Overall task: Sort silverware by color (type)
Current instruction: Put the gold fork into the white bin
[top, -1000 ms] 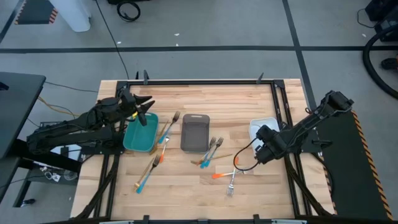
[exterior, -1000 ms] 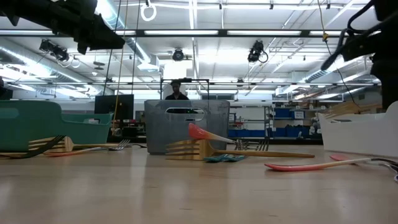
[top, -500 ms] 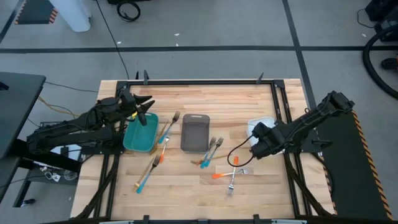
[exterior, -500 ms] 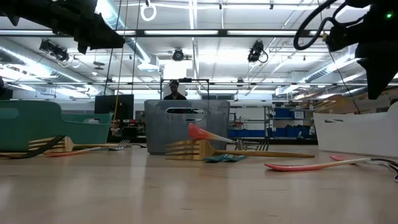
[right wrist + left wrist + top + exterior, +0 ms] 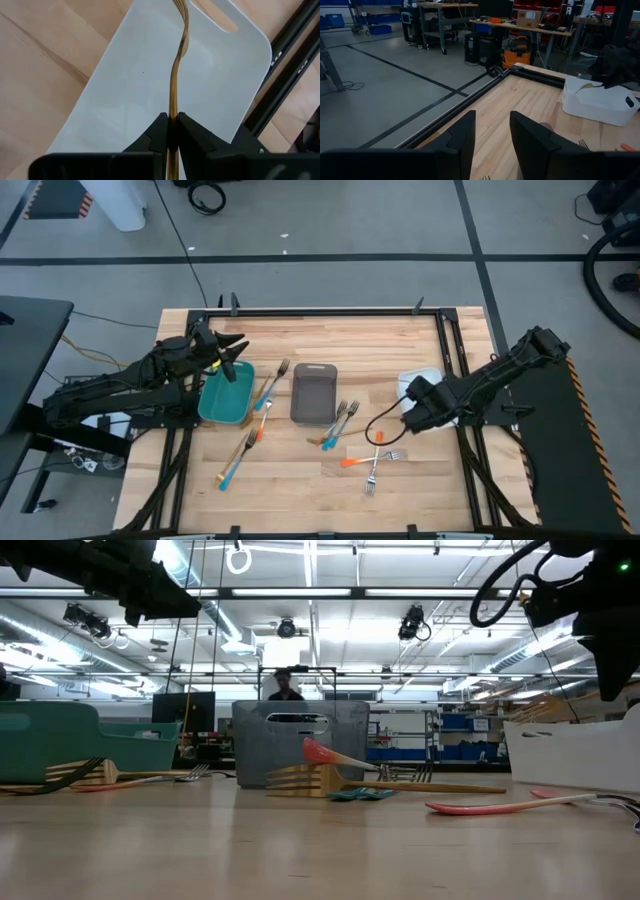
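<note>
My right gripper hangs above the white tray at the table's right, shut on a gold fork. The other silverware lies flat on the wood. Blue- and orange-handled forks sit between the teal tray and the grey tray. A pair lies nearer the front, a small cluster lies in front of the grey tray, and crossed forks lie right of centre. My left gripper waits open above the teal tray's far end. My right gripper pinches the gold fork's thin handle between its two fingers. It comes steeply from above, and the fork runs on ahead of the fingertips, seen edge-on. The tine end reaches out over the white tray. I cannot tell whether it touches the tray.
The trays stand in a row across the table's middle: teal, grey, white. A black frame rail runs along the table's right side behind the white tray. A person stands in the room beyond the grey tray.
My right gripper has moved only a little and is still above the white tray. It has stayed shut. Over the last half second it has kept still.
</note>
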Action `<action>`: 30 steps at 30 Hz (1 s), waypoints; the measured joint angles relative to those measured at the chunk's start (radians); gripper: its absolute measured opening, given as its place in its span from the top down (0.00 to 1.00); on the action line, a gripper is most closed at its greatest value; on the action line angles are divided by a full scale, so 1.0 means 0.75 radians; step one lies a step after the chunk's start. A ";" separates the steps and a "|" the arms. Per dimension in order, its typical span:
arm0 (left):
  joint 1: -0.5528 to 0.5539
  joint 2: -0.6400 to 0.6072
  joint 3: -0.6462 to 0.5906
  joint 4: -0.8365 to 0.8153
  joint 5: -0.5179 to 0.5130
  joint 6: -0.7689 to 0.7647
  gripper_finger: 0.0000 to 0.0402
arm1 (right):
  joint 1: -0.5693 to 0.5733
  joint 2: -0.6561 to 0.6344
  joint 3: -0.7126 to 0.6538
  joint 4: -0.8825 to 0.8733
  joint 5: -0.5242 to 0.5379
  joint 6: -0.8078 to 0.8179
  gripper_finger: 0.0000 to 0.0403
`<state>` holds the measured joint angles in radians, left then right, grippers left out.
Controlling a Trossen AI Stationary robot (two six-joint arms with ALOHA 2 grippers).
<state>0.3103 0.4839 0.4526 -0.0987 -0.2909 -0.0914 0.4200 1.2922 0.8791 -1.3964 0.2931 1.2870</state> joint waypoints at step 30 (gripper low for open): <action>0.000 0.000 0.000 0.002 0.000 0.002 0.68 | -0.284 -0.235 -0.271 0.281 -0.141 -0.406 0.89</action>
<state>0.3103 0.4839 0.4526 -0.0975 -0.2912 -0.0902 0.2070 1.1159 0.6756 -1.1856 0.1871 0.9825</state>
